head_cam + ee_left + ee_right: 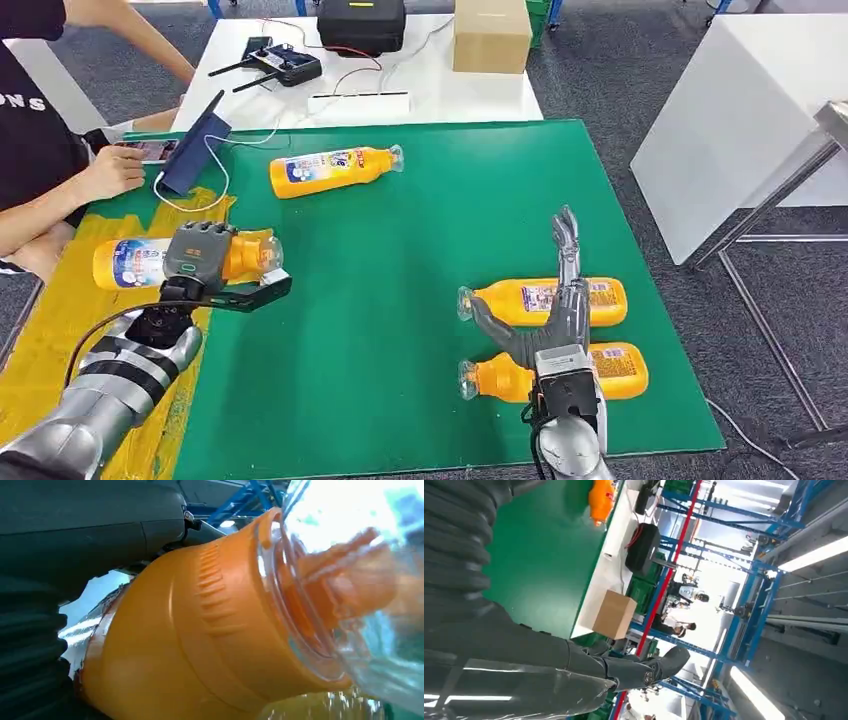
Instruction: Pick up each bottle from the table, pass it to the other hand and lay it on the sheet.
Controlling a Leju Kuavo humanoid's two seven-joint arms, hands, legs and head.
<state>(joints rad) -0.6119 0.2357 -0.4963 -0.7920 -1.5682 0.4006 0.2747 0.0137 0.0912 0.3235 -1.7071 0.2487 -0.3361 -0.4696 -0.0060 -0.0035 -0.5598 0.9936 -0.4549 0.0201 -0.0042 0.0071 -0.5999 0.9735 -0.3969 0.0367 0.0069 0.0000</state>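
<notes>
Gripping an orange plastic bottle with a clear cap (pixel 180 260) over the yellow sheet (pixel 60 330), the left hand (pixel 205 265) wraps its rigid, smooth, likely slippery body; mid-body is safest. The right hand (pixel 560 320) hovers, fingers spread and empty, above two more orange bottles (pixel 550 300) on the green table mat (pixel 400 250)

You have four orange bottles in front of you: one in the left hand (pixel 200 262) over the yellow sheet (pixel 60 330), one lying alone (pixel 333 170) at the far side of the green worktop (pixel 400 300), and two lying side by side, the farther (pixel 545 301) and the nearer (pixel 555 375), under the right hand (pixel 560 320). Beyond that you can count one cardboard box (pixel 491 35), one black case (pixel 361 24), one remote controller (pixel 280 65), and one tablet (pixel 200 140) beside one person (pixel 40 150).
</notes>
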